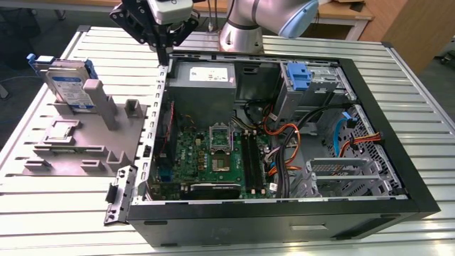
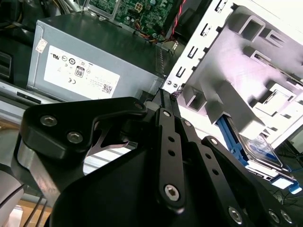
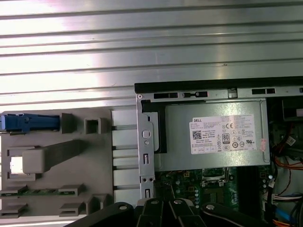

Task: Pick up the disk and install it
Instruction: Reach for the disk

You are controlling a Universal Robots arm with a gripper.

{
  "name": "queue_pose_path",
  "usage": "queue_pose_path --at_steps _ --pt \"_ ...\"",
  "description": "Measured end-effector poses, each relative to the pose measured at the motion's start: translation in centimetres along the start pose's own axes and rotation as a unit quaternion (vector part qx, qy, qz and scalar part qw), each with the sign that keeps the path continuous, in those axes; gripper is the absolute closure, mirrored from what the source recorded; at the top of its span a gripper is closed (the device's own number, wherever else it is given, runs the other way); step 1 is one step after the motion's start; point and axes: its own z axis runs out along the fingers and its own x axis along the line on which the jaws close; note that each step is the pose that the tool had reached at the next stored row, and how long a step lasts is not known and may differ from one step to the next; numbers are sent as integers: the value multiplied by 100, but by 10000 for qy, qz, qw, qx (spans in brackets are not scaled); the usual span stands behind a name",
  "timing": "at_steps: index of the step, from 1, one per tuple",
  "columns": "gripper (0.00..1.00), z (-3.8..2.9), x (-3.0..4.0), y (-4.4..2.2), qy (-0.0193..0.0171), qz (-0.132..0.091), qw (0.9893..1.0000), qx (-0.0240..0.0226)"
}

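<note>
Exterior view's left: the disk (image 1: pixel 66 85) stands on edge in a grey holder (image 1: pixel 78 141) on the slatted table (image 1: pixel 57 213). It has a blue frame around it and is untouched.

Left of the exterior view's middle: the gripper (image 1: pixel 163 52) hangs over the back corner of the open computer case (image 1: pixel 284 210). Its fingers are drawn together with nothing between them, and it is well apart from the disk.

Inside the case, near that corner: the power supply (image 1: pixel 202 80).

Further right: a blue bracket (image 1: pixel 299 77) sits in the drive bay.
</note>
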Motion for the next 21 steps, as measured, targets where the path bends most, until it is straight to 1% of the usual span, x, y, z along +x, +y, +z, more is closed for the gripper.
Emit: queue_pose_path --at_steps 13,21 --pt "90 4 35 -3 3 0 10000 1" --pt "90 7 79 -6 4 0 10000 1"
